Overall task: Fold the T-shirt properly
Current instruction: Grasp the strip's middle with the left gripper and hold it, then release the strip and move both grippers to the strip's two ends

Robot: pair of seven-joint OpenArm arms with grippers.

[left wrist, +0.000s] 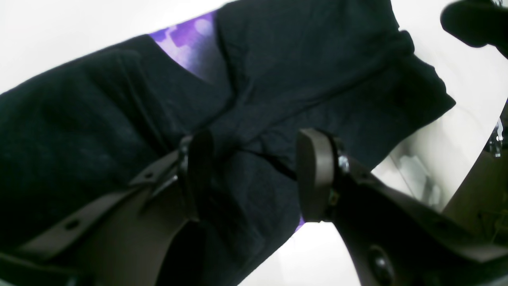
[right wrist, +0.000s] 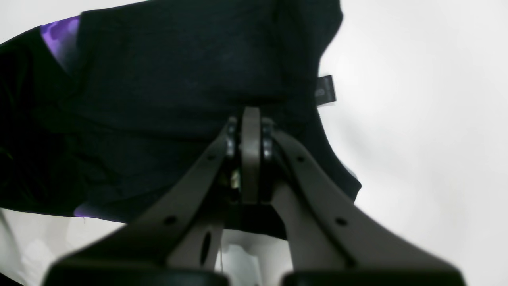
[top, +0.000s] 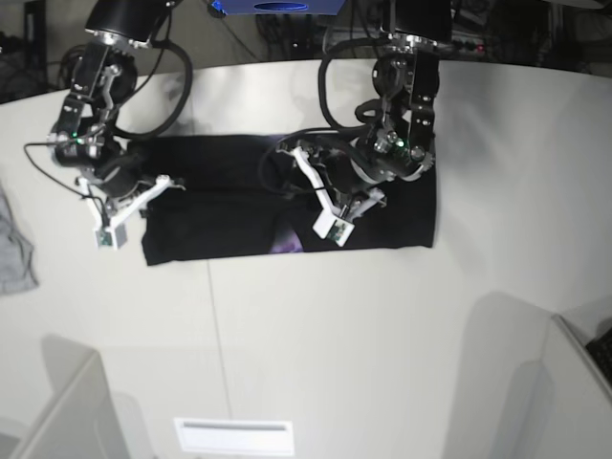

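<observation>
The black T-shirt (top: 239, 225) lies on the white table (top: 335, 335) as a long folded band, with a sliver of purple print (top: 287, 239) at its front edge. In the left wrist view my left gripper (left wrist: 256, 174) stands open well above the T-shirt (left wrist: 99, 119), with no cloth between its fingers (left wrist: 313, 174). It hovers over the band's middle (top: 292, 158). My right gripper (right wrist: 251, 119) is shut with its tips well above the T-shirt (right wrist: 158, 79), over the band's left end (top: 170, 182). No cloth is pinched between the tips.
A small grey cloth (top: 11, 249) lies at the table's left edge. A black label (right wrist: 326, 90) sticks out from the shirt's edge. Grey panels rise at the front left (top: 57, 411) and front right (top: 574, 382). Cables and equipment stand behind the table.
</observation>
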